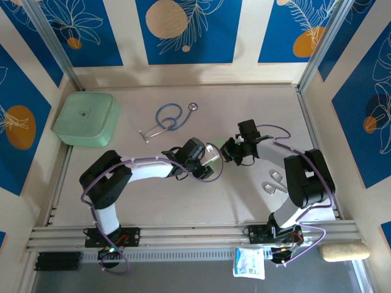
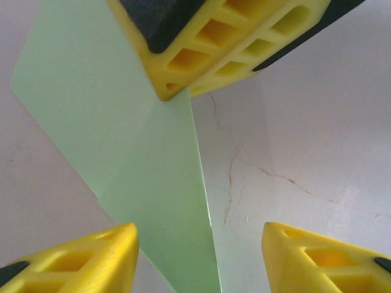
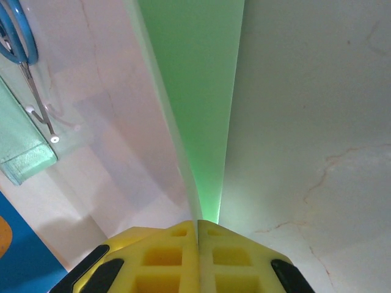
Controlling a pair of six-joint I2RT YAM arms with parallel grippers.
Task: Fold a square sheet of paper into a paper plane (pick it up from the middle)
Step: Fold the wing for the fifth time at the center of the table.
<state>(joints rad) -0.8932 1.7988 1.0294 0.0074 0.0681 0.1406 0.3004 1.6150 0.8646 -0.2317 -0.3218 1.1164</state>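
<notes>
Right fingers [image 3: 165, 259] are pinched together on an edge of the folded green paper [image 3: 195, 91], steadying it over the desk [image 3: 305, 122] between the arms. This is likely so the left fingers [image 2: 79, 256], parted and empty astride its other end, can regrip or crease it.

Ref = stethoscope [image 1: 169, 117]. Left of it, mint box [image 1: 86, 118] blocks the far-left corner. Just nearer and right of it, left gripper [image 1: 206, 160] and right gripper [image 1: 226, 150] sit nose to nose, green paper [image 1: 213, 151] spanning the gap: no pass. Open counter [image 1: 256, 104] right of it. Clear plastic bits [image 1: 273, 182] well to its near right.
</notes>
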